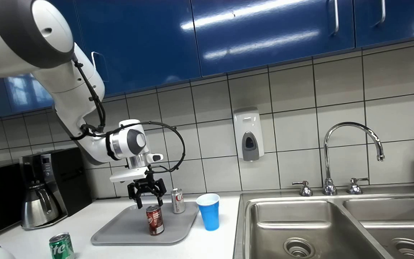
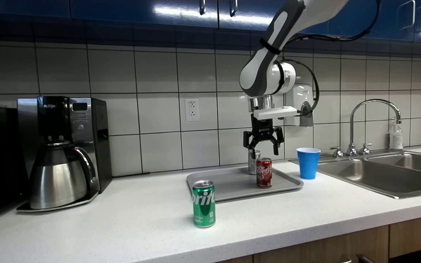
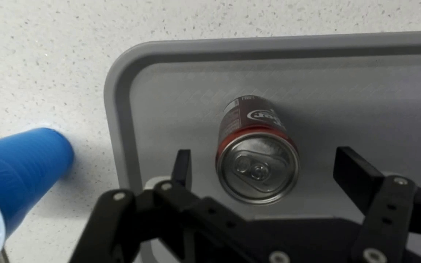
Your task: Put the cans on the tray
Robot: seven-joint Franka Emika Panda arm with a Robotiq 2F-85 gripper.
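Note:
The red and dark can (image 1: 155, 221) stands upright on the grey tray (image 1: 120, 230); the can (image 2: 264, 173) and tray (image 2: 225, 185) also show in the other exterior picture. The green can (image 2: 204, 206) stands upright on the counter, off the tray; an exterior view cuts its base off (image 1: 61, 247). A silver can with red lettering (image 1: 178, 201) stands at the tray's back, partly hidden in an exterior view (image 2: 252, 166). My gripper (image 2: 264, 153) is open and empty just above the red can. In the wrist view, the red can's top (image 3: 258, 168) lies between the fingers, touching neither.
A blue cup (image 1: 208, 214) stands on the counter beside the tray. A steel double sink (image 2: 364, 171) lies beyond it. A coffee maker (image 2: 64, 157) stands at the counter's other end. A tiled wall (image 2: 159, 146) and blue cabinets (image 2: 133, 11) are behind and above.

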